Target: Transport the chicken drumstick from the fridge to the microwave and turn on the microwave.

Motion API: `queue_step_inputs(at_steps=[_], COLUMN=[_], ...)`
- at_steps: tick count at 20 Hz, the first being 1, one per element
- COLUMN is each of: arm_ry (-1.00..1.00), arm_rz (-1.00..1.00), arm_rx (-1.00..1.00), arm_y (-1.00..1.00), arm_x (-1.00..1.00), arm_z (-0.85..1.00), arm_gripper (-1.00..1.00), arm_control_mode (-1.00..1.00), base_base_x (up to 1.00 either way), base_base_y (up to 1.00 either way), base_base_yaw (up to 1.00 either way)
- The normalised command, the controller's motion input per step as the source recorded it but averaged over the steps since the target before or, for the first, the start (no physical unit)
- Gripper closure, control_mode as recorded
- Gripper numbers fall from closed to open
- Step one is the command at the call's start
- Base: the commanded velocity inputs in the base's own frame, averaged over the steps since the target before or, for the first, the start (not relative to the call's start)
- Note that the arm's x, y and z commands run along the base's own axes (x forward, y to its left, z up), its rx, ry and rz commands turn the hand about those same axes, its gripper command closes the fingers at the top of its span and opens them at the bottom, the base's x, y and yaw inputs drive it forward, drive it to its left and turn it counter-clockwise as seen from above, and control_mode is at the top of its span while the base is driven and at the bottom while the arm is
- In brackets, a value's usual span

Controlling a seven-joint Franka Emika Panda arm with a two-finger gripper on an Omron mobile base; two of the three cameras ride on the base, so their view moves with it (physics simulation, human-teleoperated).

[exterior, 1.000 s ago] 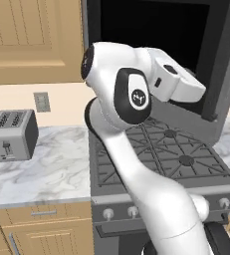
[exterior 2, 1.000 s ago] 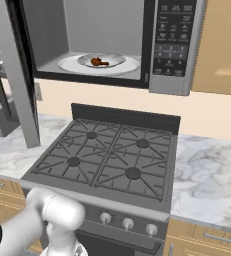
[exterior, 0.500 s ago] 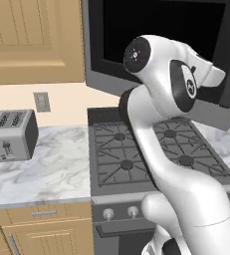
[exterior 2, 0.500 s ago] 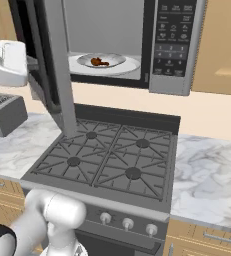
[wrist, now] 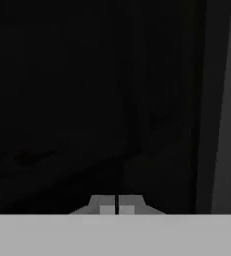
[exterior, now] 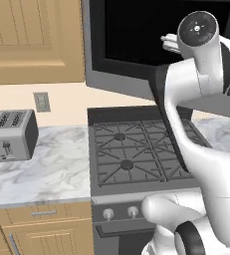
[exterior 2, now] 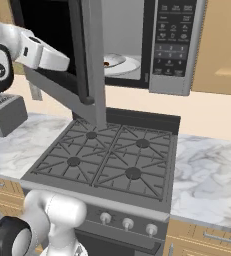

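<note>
The microwave [exterior 2: 137,45] door swings further toward closed, pushed by the clenched, empty gripper [wrist: 117,206]; inside, a white plate [exterior 2: 123,63] holds the chicken drumstick [exterior 2: 107,63].

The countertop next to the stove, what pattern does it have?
The countertop is white marble with grey veins, clearest in the right base view.

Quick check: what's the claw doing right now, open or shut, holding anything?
Claw: shut, holding nothing, tips together against the black-windowed grey microwave door.
</note>
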Motion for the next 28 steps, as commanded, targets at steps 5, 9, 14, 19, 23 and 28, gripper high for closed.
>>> queue_step_inputs(at_steps=[5, 9, 14, 19, 23, 28], arm_ry=[0.16, 0.11, 0.05, 0.0, 0.0, -0.02], arm_rz=[0.28, 0.29, 0.29, 0.26, 0.24, 0.16], arm_rx=[0.08, 0.03, 0.02, 0.0, 0.0, 0.0], arm_y=[-0.01, 0.0, 0.0, -0.04, -0.08, -0.05], arm_x=[0.77, 0.88, 0.8, 0.68, 0.66, 0.58], arm_z=[0.08, 0.0, -0.11, -0.06, -0.23, -0.51], arm_gripper=[1.0, 1.0, 1.0, 1.0, 1.0, 1.0], arm_control_mode=[-1.0, -1.0, -1.0, -1.0, -1.0, -1.0], base_base_x=[0.0, 0.0, 0.0, 0.0, 0.0, 0.0], base_base_y=[0.0, 0.0, 0.0, 0.0, 0.0, 0.0], base_base_yaw=[0.0, 0.0, 0.0, 0.0, 0.0, 0.0])
